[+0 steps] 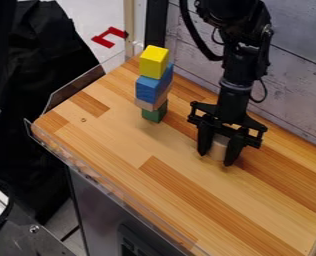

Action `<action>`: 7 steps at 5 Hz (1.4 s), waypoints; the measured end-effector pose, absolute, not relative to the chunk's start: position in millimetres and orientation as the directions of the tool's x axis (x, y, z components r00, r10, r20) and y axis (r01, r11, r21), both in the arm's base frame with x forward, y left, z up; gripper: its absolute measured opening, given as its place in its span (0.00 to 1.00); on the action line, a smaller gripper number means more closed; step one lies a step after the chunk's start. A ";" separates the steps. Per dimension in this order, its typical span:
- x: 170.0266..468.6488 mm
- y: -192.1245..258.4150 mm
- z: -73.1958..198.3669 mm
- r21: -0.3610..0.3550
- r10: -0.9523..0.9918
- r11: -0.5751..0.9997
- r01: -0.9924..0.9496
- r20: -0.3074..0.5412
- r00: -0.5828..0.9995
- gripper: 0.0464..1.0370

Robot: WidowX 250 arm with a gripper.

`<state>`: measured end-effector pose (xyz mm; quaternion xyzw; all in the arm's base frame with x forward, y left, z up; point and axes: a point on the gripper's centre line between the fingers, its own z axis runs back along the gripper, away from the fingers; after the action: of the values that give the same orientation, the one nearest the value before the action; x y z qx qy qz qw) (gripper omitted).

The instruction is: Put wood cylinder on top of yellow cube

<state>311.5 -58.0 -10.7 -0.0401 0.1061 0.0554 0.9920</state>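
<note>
A: Camera view, first entry: the pincer?
B: One black gripper (217, 153), hanging from the arm right of the view's middle, fingers pointing down. State: narrowed on the wood cylinder (219, 146), one finger at each side of it.
A: Location of the cylinder?
B: Between the fingers, upright, low over the wooden table (114, 145); whether its base touches the boards, one cannot tell.
A: The yellow cube (153, 62)?
B: Top piece of a stack, well apart from the gripper toward the view's upper left; its upper face is bare.
A: Pieces beneath it?
B: Item, blue block (147, 90), directly under the cube, with more blue showing behind at its right. Item, pale wood block (146, 104), below the blue. Item, green block (154, 114), lowest, on the table. The column is uneven, its pieces out of line.
A: Obstructions?
B: The stack itself, its top higher than the cylinder. Behind table and arm, a planked wall (294, 85). Along the table's near-left edge, a clear guard (94, 176).
A: Remaining surroundings?
B: One dark cloth (40, 65), left of the table; one red marking (109, 37), on the pale floor beyond.
</note>
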 end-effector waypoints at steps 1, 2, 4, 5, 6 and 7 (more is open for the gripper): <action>318.4 -51.0 35.0 -0.034 0.121 0.992 -0.126 -0.114 0.986 0.51; 319.3 -47.7 83.0 -0.045 0.137 0.989 -0.138 -0.010 0.990 0.51; 317.2 -18.4 154.4 -0.049 0.225 0.973 -0.224 0.009 0.974 0.51; 318.5 -2.8 158.2 -0.044 0.273 0.961 -0.273 0.012 0.962 0.51; 317.2 9.8 160.0 -0.033 0.305 0.952 -0.305 0.005 0.952 0.51; 317.0 22.7 157.5 -0.029 0.338 0.941 -0.338 -0.003 0.941 0.51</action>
<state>317.0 22.7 157.5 -0.0145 -0.0011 0.1717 0.9850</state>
